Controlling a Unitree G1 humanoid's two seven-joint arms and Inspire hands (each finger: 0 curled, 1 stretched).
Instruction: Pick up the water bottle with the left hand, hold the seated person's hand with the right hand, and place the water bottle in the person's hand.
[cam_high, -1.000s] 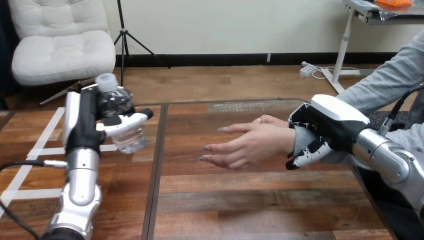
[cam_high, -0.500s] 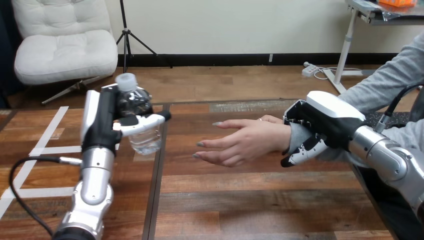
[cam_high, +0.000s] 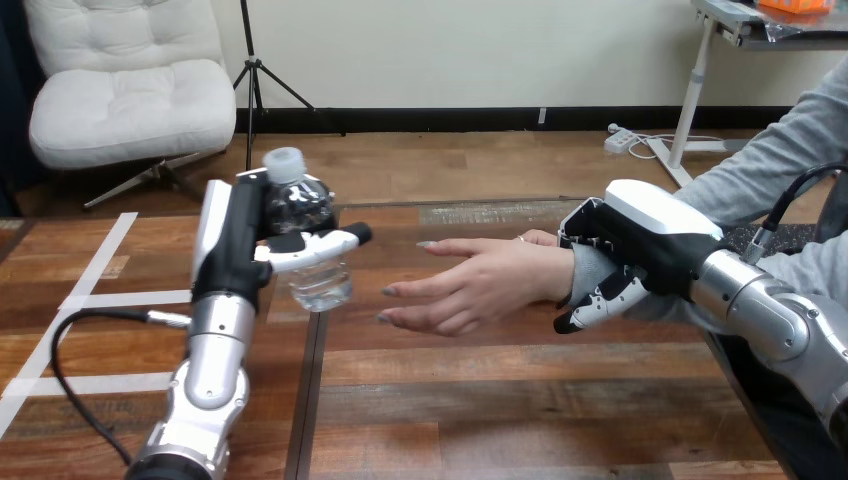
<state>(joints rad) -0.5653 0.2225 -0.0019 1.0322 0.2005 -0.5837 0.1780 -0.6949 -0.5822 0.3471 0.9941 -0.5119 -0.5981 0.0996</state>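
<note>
A clear water bottle with a white cap hangs upright above the table, left of centre. My left hand is shut on it, thumb curled across its front. The person's hand reaches in from the right, palm turned toward the bottle, fingers spread, a short gap from it. My right hand is wrapped round the person's wrist, fingers curled under the grey sleeve and its white back on top.
The wooden table stretches wide below both arms. White tape strips mark its left part. A black cable loops beside my left forearm.
My left hand has carried the bottle to the right, closer to the person's fingertips. My right hand and the person's hand have shifted slightly left.
</note>
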